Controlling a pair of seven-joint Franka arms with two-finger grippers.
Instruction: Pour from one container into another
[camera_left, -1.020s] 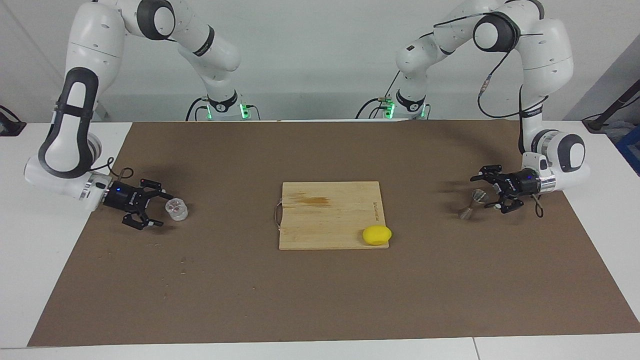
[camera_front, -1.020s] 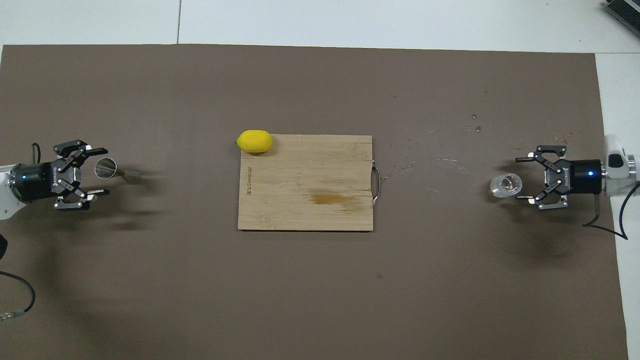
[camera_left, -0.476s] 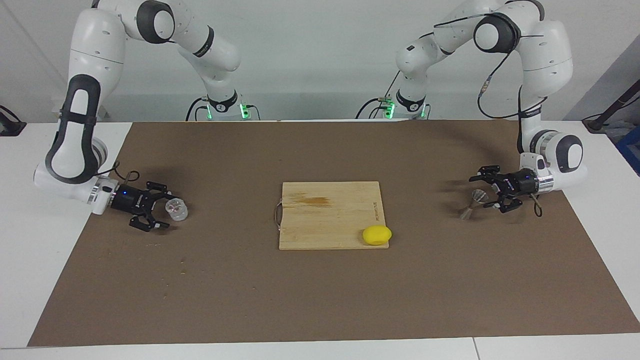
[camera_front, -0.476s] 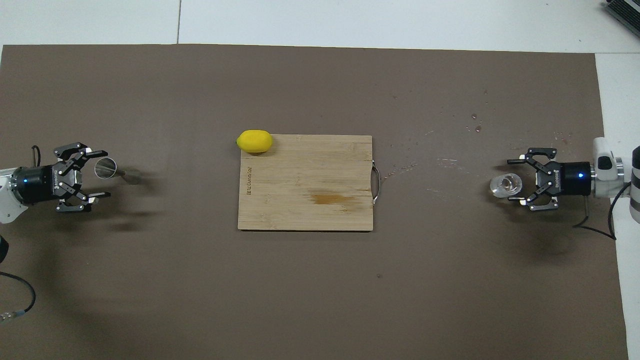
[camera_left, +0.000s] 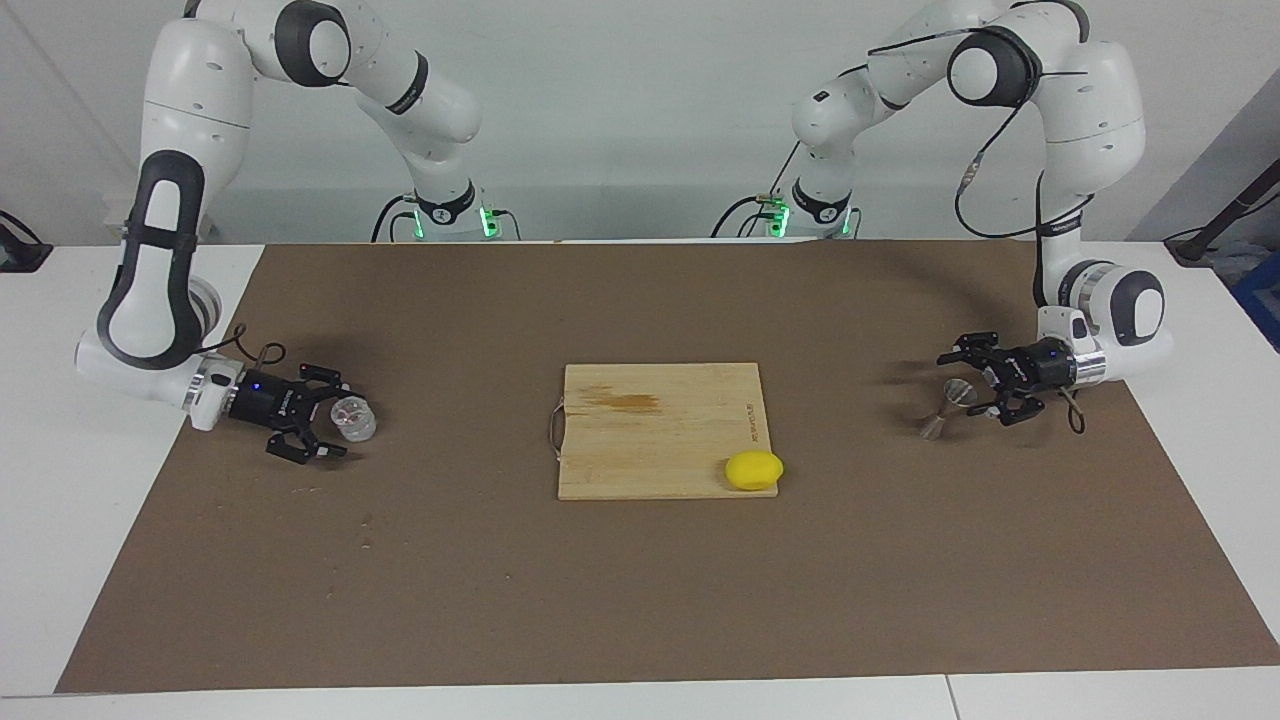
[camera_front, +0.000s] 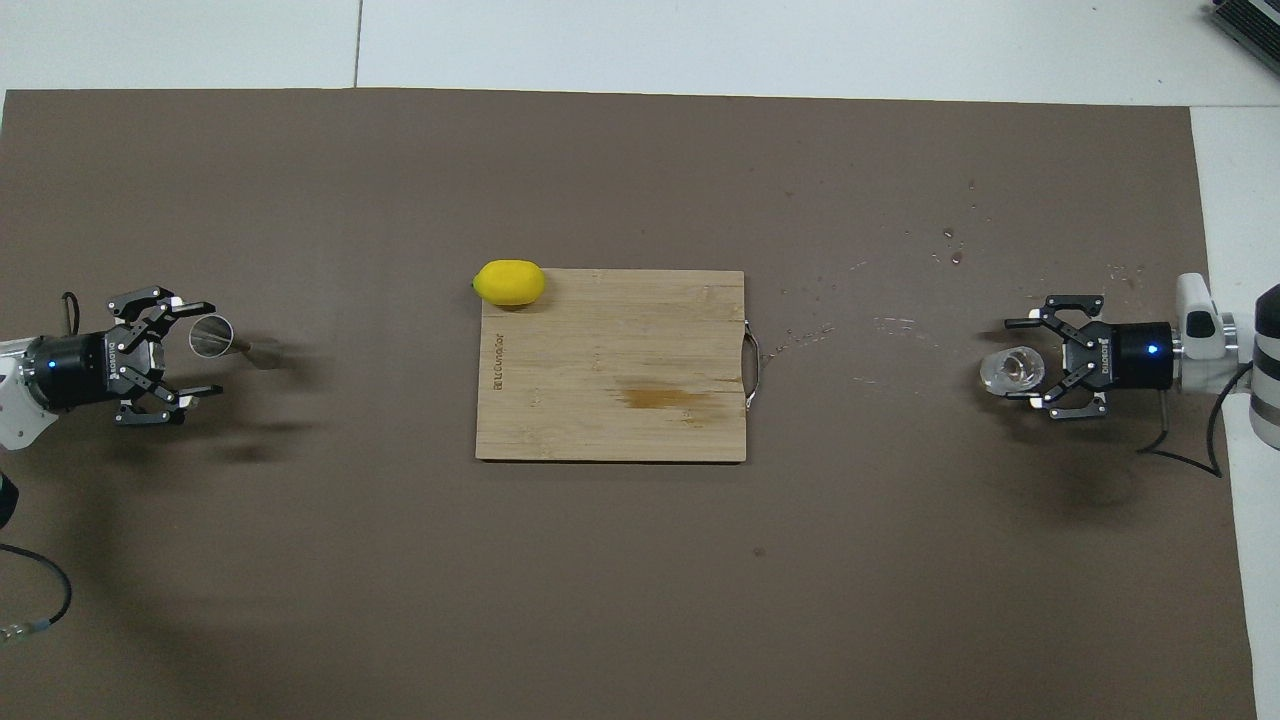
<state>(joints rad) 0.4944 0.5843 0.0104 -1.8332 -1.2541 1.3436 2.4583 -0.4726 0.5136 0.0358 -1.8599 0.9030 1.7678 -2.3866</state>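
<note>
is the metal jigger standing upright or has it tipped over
Upright. The metal jigger stands on its lower cone on the brown mat, open mouth up in the overhead view, between the open fingers of the left end effector, not lifted.

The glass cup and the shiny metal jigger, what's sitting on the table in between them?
Between the glass cup and the jigger lies a wooden cutting board with a lemon on its corner, clearest in the overhead view.

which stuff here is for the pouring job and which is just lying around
For the job:
glass cup, at the right arm's end
metal jigger, at the left arm's end

Lying about:
cutting board
lemon on the board's corner
</note>
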